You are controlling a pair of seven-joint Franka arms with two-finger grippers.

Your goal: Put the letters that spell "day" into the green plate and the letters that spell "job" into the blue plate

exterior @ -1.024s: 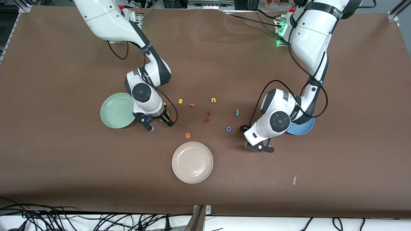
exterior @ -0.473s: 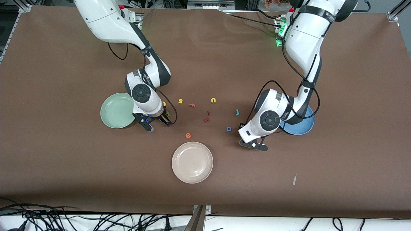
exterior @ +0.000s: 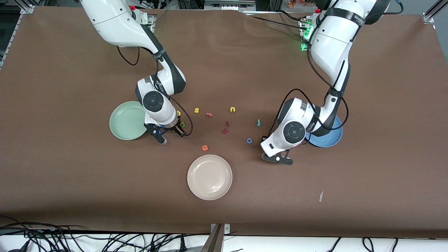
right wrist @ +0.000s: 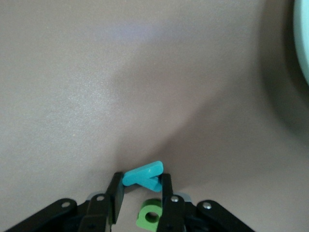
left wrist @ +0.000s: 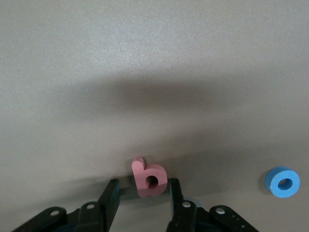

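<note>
Toward the right arm's end of the table, at mid-height in the front view, the right gripper (exterior: 172,135) is down at the tabletop just beside the green plate (exterior: 122,120). Its two fingers are drawn narrow, with the teal y (right wrist: 142,175) pinched between them. The green d (right wrist: 149,216) lies just beside that grip, and the yellow a (exterior: 179,113) sits a little higher in the frame. Toward the left arm's end, the left gripper (exterior: 278,159) is also down at the table, lower in the frame than the blue plate (exterior: 330,140). Its fingers stand half drawn in around the pink b (left wrist: 149,178): one touches the letter, the other shows a small gap. The blue o (exterior: 249,140) and teal j (exterior: 258,122) lie near the frame's centre; no letter shows in either plate. To do this step well, the left gripper should probably finish its squeeze until both fingers meet the b before lifting, since a one-sided push could slide or tip the light foam. The right arm should likely rise straight up so the d is not dragged, then carry the y over the green plate's middle and release low.
</note>
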